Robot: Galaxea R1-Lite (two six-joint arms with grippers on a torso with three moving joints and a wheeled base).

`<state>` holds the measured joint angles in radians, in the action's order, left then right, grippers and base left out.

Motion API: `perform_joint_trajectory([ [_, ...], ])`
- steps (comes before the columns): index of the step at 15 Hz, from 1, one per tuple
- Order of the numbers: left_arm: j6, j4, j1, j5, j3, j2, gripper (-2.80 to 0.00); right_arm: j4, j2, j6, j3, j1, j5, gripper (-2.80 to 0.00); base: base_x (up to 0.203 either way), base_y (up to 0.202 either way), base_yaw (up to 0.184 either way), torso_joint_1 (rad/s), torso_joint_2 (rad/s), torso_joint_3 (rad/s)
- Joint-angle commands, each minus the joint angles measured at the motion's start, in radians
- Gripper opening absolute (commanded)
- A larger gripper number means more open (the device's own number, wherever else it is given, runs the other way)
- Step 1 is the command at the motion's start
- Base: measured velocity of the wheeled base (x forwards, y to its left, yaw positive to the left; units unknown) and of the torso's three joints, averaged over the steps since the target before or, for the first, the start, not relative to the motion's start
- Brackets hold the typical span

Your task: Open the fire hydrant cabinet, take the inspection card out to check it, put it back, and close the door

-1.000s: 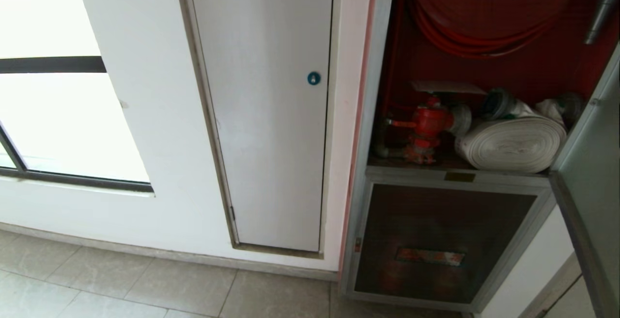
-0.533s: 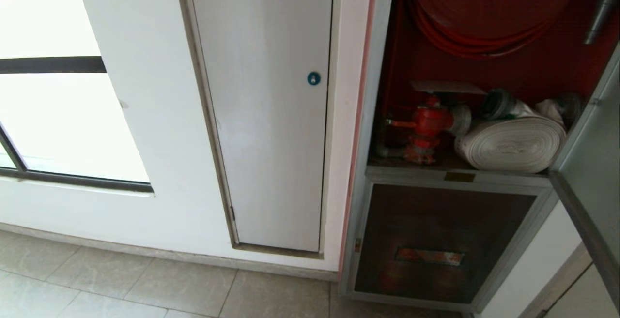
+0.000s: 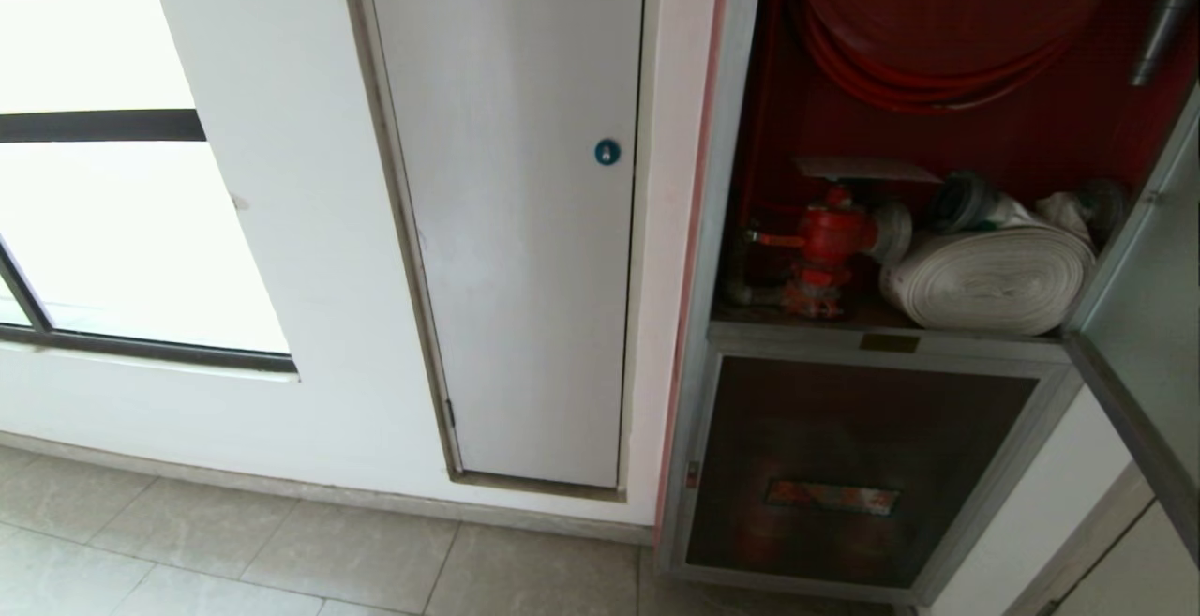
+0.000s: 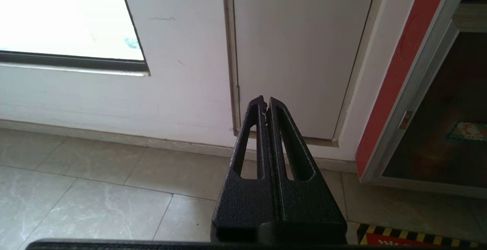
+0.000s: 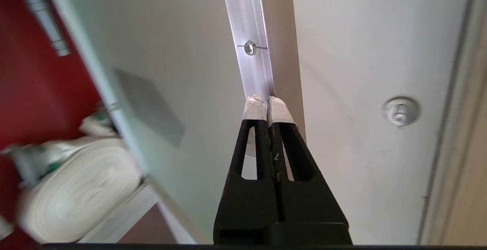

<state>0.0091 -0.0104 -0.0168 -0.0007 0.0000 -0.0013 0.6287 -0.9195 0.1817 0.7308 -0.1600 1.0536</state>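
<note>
Flanking the fire hydrant cabinet [image 3: 741,128]: white panel [image 3: 525,222].

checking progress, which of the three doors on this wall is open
The door of the fire hydrant cabinet, swung out at far right. The white panel and the small dark lower pane are both shut.
</note>
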Motion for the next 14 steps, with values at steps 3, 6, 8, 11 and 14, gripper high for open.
perform_joint_trajectory([
  [3, 0.000, 0.000, -0.001, 0.000, 0.005, 0.001, -2.80, 0.003, -0.043, -0.007, 0.012, -0.056, 0.003, -2.80, 0.000, 0.000, 0.000, 0.000, 0.00, 0.000],
  [6, 0.000, 0.000, -0.001, 0.000, 0.005, 0.000, -2.80, 0.003, -0.081, -0.032, 0.019, -0.117, -0.016, -2.80, 0.000, 0.000, 0.000, 0.000, 0.00, 0.000],
  [8, 0.000, 0.000, -0.001, 0.000, 0.005, 0.000, -2.80, 0.003, -0.111, -0.049, 0.023, -0.153, -0.036, -2.80, 0.000, 0.000, 0.000, 0.000, 0.00, 0.000],
  [11, 0.000, 0.000, 0.000, 0.001, 0.005, 0.001, -2.80, 0.003, -0.144, -0.065, 0.031, -0.218, -0.070, -2.80, 0.000, 0.000, 0.000, 0.000, 0.00, 0.000],
  [14, 0.000, 0.000, -0.001, 0.000, 0.005, 0.001, -2.80, -0.021, -0.164, -0.107, 0.040, -0.329, -0.161, -2.80, 0.000, 0.000, 0.000, 0.000, 0.00, 0.000],
])
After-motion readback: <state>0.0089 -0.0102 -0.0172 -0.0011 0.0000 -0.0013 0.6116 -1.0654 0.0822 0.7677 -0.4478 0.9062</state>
